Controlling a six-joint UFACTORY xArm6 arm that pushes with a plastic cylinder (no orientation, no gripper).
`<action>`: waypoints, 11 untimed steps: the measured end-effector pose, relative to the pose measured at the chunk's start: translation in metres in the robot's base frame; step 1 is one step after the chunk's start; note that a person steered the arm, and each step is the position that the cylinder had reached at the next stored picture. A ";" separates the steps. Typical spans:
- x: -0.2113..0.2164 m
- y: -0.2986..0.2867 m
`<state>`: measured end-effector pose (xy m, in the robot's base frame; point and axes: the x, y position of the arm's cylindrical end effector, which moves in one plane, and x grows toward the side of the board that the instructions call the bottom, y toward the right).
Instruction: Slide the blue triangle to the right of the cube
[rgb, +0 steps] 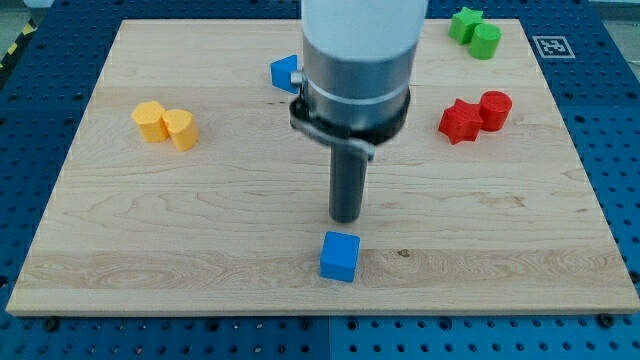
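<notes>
Camera view: our tip (346, 218) at 12 o'clock of cube (339, 256), apart.
Triangle (285, 72): far at 11, arm-hidden partly; needs fetching.
Claw: none fitted; state untellable.

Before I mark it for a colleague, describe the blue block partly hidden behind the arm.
On the wooden board, look near the view's top, just left of the arm. A small blue triangle peeks out there, unlike the blue cube below my tip.

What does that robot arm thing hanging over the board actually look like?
A wide, pale grey-white cylinder with a black ring clamped round its bottom. Below that hangs a straight, dark, round rod, ending at my tip. There's no claw, and no cables or markings show.
</notes>
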<state>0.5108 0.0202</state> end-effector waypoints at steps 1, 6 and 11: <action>-0.049 0.000; -0.249 -0.064; -0.203 -0.073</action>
<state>0.3081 -0.0527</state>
